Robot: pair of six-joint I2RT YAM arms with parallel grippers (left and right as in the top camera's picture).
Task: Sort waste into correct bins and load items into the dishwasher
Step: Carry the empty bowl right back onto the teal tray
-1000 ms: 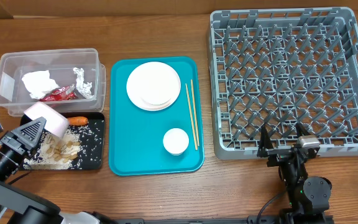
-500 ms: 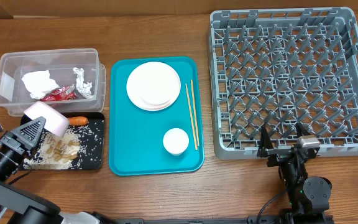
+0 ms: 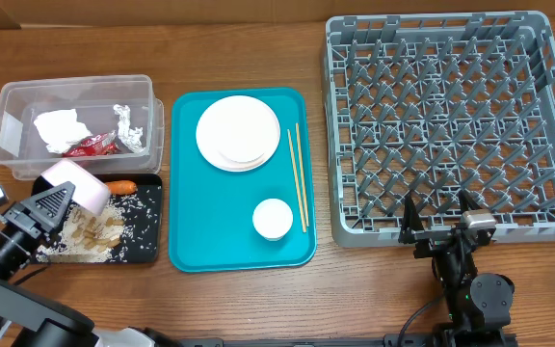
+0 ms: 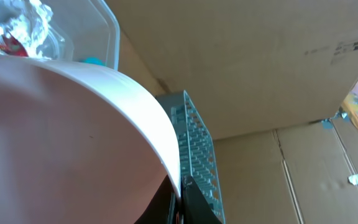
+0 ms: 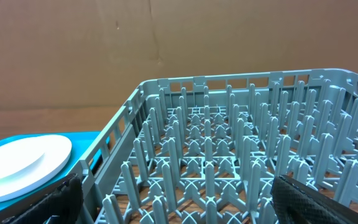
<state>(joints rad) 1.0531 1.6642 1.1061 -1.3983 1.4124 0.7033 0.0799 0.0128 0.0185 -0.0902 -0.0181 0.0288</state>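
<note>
Overhead: your left hand (image 3: 51,204), lower left, is clamped on a tilted white bowl (image 3: 73,183) over the black tray (image 3: 152,246). Your right hand (image 3: 439,220), lower right, has its jaws wide and empty, near the dish rack (image 3: 547,145).
Left wrist: the bowl fills the lower left.
Right wrist: the rack is ahead, with plates (image 5: 17,165) lower left on the teal tray (image 5: 82,140).

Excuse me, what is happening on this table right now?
The left gripper is shut on a white bowl, tilted over the black tray, where rice and food scraps lie beside a carrot piece. The clear tub holds the tissue, wrapper and foil. Plates, a cup and chopsticks lie on the teal tray. The right gripper is open beside the dish rack, which holds nothing yet.
</note>
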